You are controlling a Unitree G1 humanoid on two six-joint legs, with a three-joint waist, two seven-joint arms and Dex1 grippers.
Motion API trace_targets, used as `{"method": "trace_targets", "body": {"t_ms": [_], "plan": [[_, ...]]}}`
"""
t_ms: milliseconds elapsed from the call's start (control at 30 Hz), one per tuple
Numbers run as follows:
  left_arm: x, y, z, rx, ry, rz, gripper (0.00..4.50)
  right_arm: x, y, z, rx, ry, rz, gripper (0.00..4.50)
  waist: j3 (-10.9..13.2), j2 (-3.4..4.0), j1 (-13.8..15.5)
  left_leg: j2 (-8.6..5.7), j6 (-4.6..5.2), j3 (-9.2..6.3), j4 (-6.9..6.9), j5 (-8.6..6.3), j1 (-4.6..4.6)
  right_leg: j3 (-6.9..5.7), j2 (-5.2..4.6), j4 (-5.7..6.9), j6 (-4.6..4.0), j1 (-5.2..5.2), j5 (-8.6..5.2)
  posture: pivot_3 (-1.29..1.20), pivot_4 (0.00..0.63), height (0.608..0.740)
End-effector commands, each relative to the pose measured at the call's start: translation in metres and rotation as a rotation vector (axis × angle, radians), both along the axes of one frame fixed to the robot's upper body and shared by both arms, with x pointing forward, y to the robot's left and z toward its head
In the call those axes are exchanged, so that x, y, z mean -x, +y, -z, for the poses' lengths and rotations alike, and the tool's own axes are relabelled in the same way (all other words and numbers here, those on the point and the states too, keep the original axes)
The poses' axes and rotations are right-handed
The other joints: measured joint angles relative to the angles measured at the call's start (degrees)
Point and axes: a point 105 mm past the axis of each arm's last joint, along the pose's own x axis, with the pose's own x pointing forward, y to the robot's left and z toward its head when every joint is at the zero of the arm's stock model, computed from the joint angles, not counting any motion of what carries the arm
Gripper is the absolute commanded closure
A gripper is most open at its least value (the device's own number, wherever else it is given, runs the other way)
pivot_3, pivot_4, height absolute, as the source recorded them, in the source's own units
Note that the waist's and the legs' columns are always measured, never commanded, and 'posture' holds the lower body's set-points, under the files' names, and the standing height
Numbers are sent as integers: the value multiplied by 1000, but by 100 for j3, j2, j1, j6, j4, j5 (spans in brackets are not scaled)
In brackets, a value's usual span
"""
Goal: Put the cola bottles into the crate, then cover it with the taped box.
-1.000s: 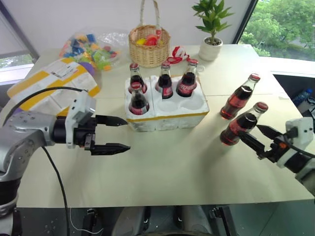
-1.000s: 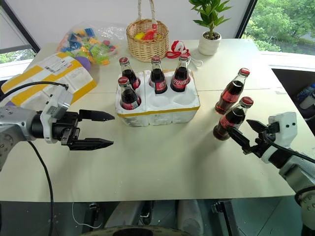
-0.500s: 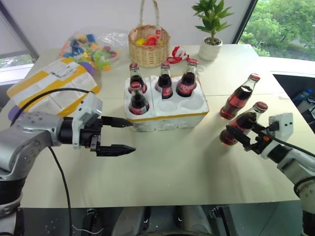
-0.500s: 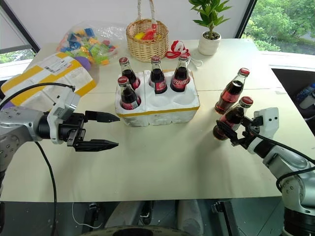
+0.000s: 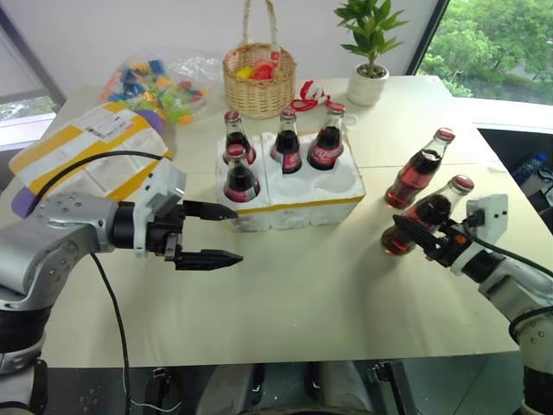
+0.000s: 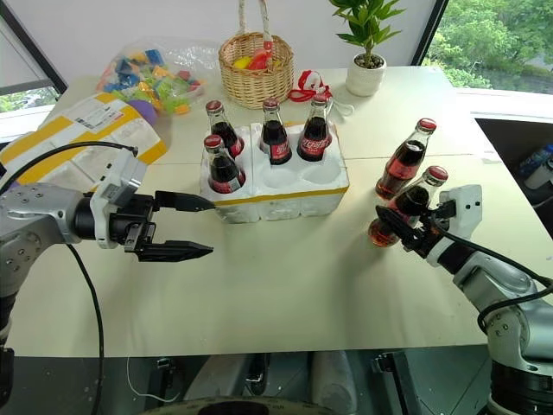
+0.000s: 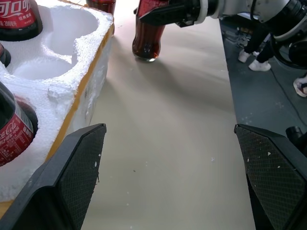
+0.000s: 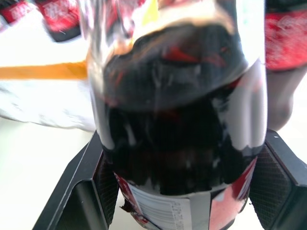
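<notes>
The crate (image 5: 339, 185) is a white foam block with a yellow band, standing mid-table. Several cola bottles (image 5: 288, 143) stand in its wells; the two front right wells (image 7: 67, 28) are empty. Two more bottles stand on the table to its right. My right gripper (image 5: 413, 233) is shut on the nearer cola bottle (image 5: 430, 213), whose body sits between the pads (image 8: 108, 183). The farther bottle (image 5: 421, 170) stands free. My left gripper (image 5: 235, 233) hangs open by the crate's front left corner, holding nothing. The taped box (image 5: 82, 160) lies at the far left.
A wicker basket (image 5: 259, 76), a potted plant (image 5: 370, 54) and a bag of colourful toys (image 5: 155, 82) line the back of the table. A red and white item (image 5: 313, 93) lies behind the crate. Bare tabletop (image 5: 302, 285) stretches in front.
My right gripper moved in around the nearer bottle on the table and shut on it. The left gripper stayed open in about the same place.
</notes>
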Motion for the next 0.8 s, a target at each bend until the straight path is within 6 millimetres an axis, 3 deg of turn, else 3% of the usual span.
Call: {"method": "trace_targets", "body": {"t_ms": [33, 133, 333, 467, 567, 800], "plan": [[-1, 0, -9, 21, -51, -7, 0, 15, 25, -81, -17, -259, -154, 1660, 3, 6, -3, 0, 0, 3, 0, 0, -1, 2, -1, 0, 0, -3, 0, 0, 150, 732], [-3, 0, -11, 44, -61, -25, 0, 18, 58, -117, -68, -338, -324, 1660, 3, 4, -7, 6, 0, 2, -4, 0, -1, 0, 2, 0, 0, -4, 0, 0, 150, 732], [-6, 0, -15, 73, -73, -59, 0, -9, 94, -134, -94, -354, -403, 1660, 3, -10, 1, 10, 0, 2, -6, 0, -2, -2, 5, -12, -2, -1, 1, 0, 150, 732], [-7, 0, -18, 86, -89, -74, 0, -39, 125, -125, -58, -332, -428, 1660, 3, -10, 0, 6, 1, 2, -5, 0, -5, -2, 3, -15, -2, -1, 1, 0, 150, 732], [-7, 1, -24, 110, -103, -94, 0, -63, 141, -106, -18, -273, -431, 1660, 3, -10, -4, 5, 0, 2, -6, 1, -9, -3, 4, -14, 14, -8, 11, 0, 150, 732], [-6, 3, -23, 109, -105, -115, 0, -65, 170, -76, 34, -186, -527, 1660, 4, -10, -23, -2, -35, 3, -10, 20, -41, -1, 3, -8, 16, -44, 12, 0, 150, 732]]}}
